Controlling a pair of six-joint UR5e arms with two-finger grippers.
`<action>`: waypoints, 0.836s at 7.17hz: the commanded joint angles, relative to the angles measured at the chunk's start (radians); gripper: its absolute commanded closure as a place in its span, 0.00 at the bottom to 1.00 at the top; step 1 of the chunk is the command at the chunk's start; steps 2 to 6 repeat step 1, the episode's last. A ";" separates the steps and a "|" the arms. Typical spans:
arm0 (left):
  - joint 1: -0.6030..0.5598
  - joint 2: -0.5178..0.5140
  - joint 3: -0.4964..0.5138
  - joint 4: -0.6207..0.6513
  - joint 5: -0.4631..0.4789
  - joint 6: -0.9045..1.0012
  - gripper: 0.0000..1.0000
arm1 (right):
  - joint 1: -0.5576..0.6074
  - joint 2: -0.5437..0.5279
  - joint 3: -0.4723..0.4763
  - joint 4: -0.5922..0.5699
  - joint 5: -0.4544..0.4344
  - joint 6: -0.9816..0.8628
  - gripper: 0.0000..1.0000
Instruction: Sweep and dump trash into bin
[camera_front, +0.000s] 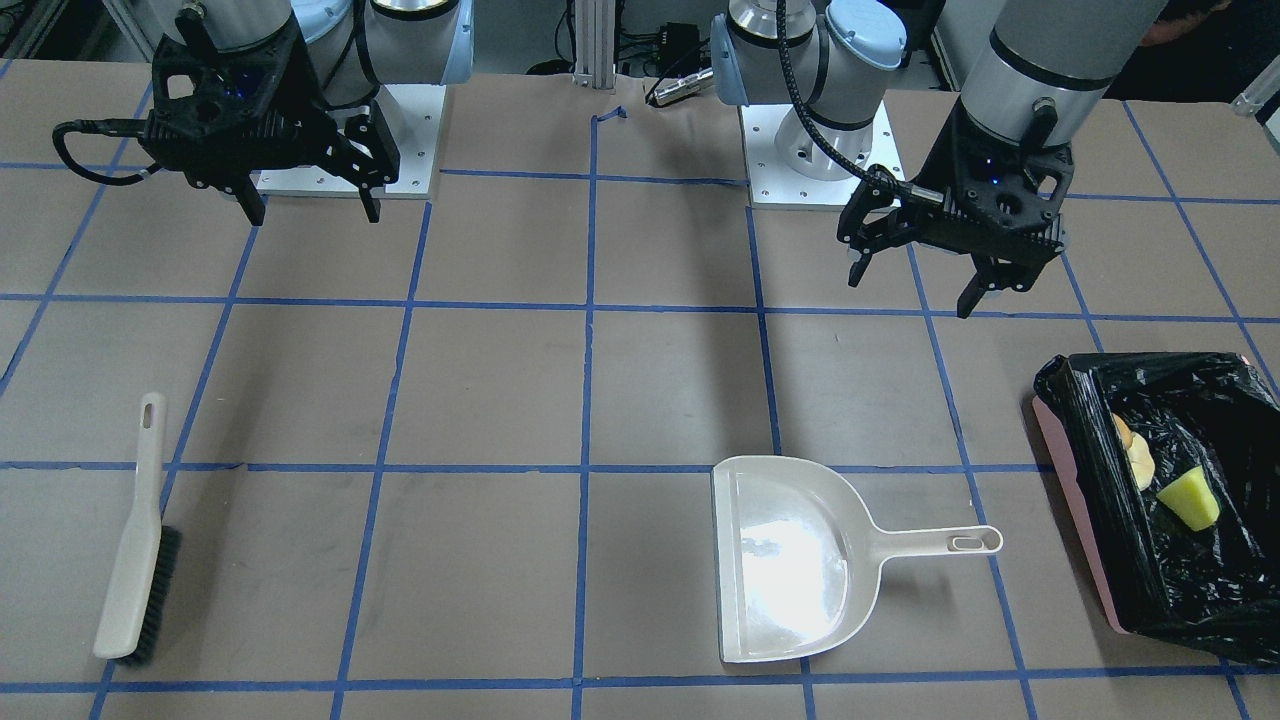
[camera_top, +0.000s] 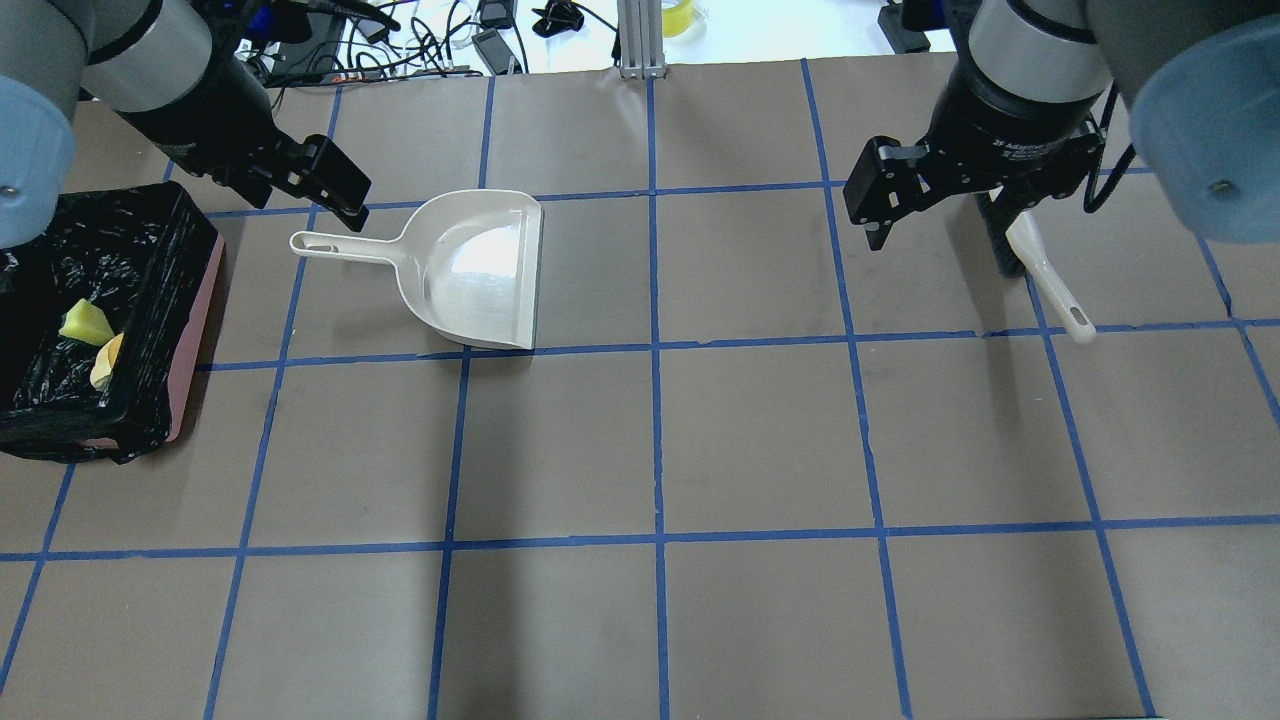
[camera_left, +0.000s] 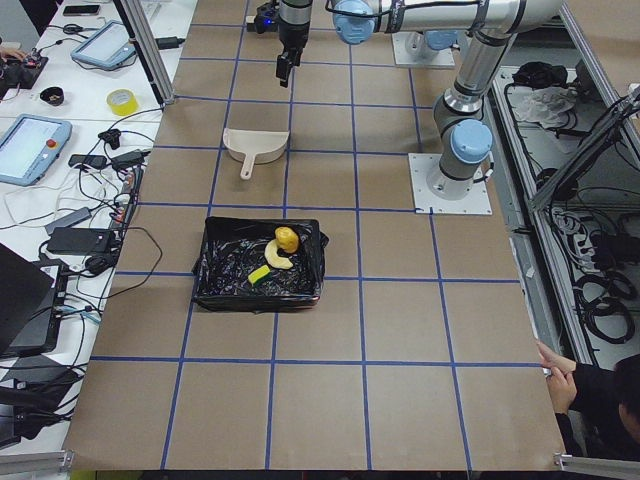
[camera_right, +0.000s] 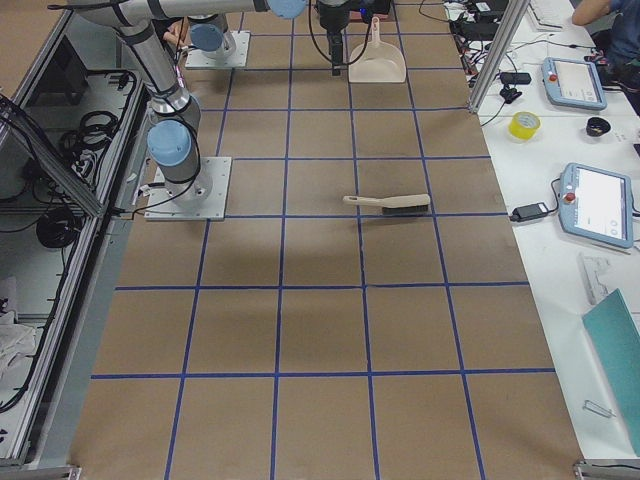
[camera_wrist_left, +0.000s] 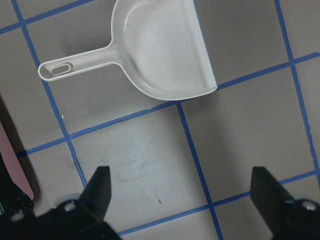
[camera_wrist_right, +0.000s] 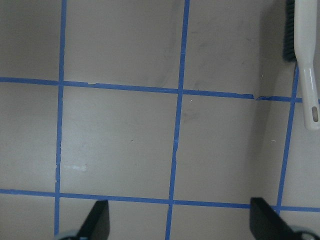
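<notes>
The bin (camera_front: 1078, 512) is pink-sided with a black bag and stands at the table's end on my left; it also shows in the overhead view (camera_top: 196, 330). Inside it lie the yellow-green wedge (camera_front: 1190, 500), the tan croissant (camera_front: 1141, 466) and the golden-brown lump (camera_left: 287, 238). My left gripper (camera_front: 912, 292) is open and empty. It hangs above the table, on the robot's side of the dustpan handle and the bin. My right gripper (camera_front: 313, 214) is open and empty, raised near its base.
An empty beige dustpan (camera_front: 790, 560) lies flat beside the bin, its handle toward the bin. A beige hand brush (camera_front: 135, 560) with black bristles lies on the table at my right. Blue tape lines grid the brown table.
</notes>
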 joint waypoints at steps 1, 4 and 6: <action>0.000 0.000 -0.001 -0.002 0.002 -0.015 0.01 | 0.000 -0.001 0.000 -0.001 0.000 -0.001 0.00; 0.000 0.000 -0.001 -0.002 0.002 -0.015 0.01 | 0.000 -0.001 0.000 -0.001 0.000 -0.001 0.00; 0.000 0.000 -0.001 -0.002 0.002 -0.015 0.01 | 0.000 -0.001 0.000 -0.001 0.000 -0.001 0.00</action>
